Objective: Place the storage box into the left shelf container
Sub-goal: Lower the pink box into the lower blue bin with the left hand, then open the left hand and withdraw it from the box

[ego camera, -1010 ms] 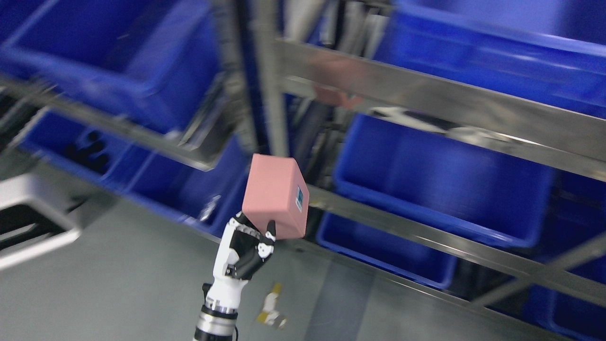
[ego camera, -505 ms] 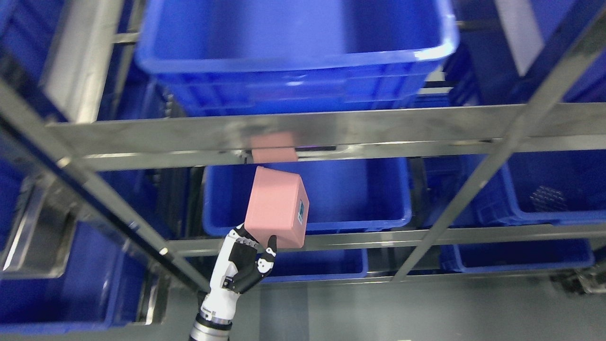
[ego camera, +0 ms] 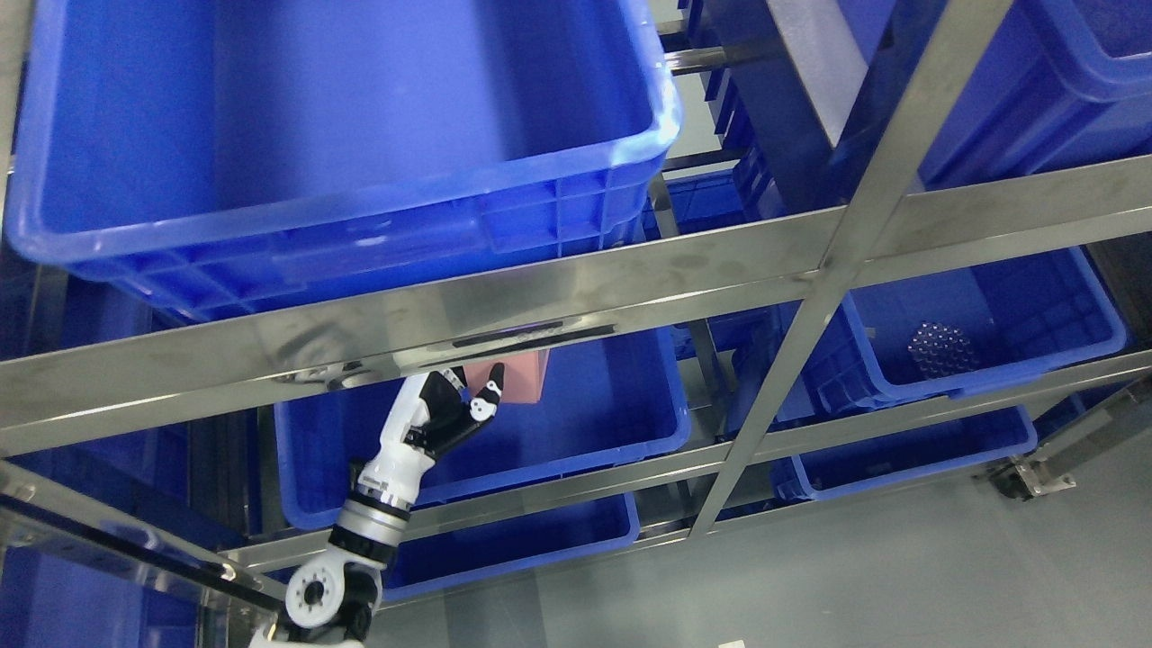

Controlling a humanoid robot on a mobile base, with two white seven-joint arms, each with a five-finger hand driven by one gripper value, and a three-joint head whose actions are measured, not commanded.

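The storage box [ego camera: 526, 382] is pink, and only its lower part shows below the steel shelf rail [ego camera: 540, 301] that hides the rest. My left hand [ego camera: 466, 401] comes up from the lower left and is shut on the box, fingers curled under its near side. Hand and box hang inside the middle shelf opening, above the blue container [ego camera: 621, 432] in the left shelf column. I cannot tell whether the box touches the container's floor. The right arm does not show.
A large blue bin [ego camera: 360, 243] sits on the shelf above, close over the rail. A slanted steel upright [ego camera: 810, 306] divides the columns. The right-hand blue bin [ego camera: 1062, 333] holds a dark studded item [ego camera: 936, 347]. Another blue bin [ego camera: 540, 540] lies below; grey floor [ego camera: 855, 576] lower right.
The camera has swung, shifting the whole picture. My left hand has reached forward and carried the pink box under the rail, over the middle left container; the box is now half hidden.
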